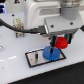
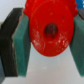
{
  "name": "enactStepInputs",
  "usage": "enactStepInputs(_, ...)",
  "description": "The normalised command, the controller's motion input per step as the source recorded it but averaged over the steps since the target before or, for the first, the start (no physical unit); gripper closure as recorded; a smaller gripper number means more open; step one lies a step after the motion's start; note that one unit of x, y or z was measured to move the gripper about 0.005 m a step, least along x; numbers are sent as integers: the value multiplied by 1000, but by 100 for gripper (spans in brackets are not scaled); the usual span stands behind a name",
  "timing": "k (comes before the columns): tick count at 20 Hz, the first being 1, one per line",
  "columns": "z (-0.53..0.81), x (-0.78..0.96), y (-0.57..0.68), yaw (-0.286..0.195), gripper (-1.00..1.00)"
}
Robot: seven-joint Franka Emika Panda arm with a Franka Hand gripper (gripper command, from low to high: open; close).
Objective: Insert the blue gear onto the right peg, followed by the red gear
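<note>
In the exterior view, nearest to us sits the black-bordered light metallic plate (image 1: 45, 56) on the white bench (image 1: 15, 70), and we use that plate as our landmark. The blue gear (image 1: 49, 52) lies flat at the plate's end toward the exterior view's right, apparently seated over the right peg, whose dark tip shows through the gear's centre. The plate's other pin (image 1: 36, 56) stands bare. Just above and beyond the blue gear hangs the red gear (image 1: 61, 42), off the bench, held by the gripper (image 1: 61, 41). The arm reaches down from above, wrist near vertical.

Now the wrist view: the red gear (image 2: 49, 27) fills our frame, central hole facing us, the jaws clamped on its opposite rims, green pads (image 2: 21, 45) pressed tight. We judge it light, rigid plastic, fairly slick, so a rim grip across its thick body suits it. We'd say blue is done, red comes next.
</note>
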Motion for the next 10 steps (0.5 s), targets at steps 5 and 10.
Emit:
enactStepInputs(5, -216, 84, -226, 0, 100)
enactStepInputs(10, 41, 67, -79, 0, 100)
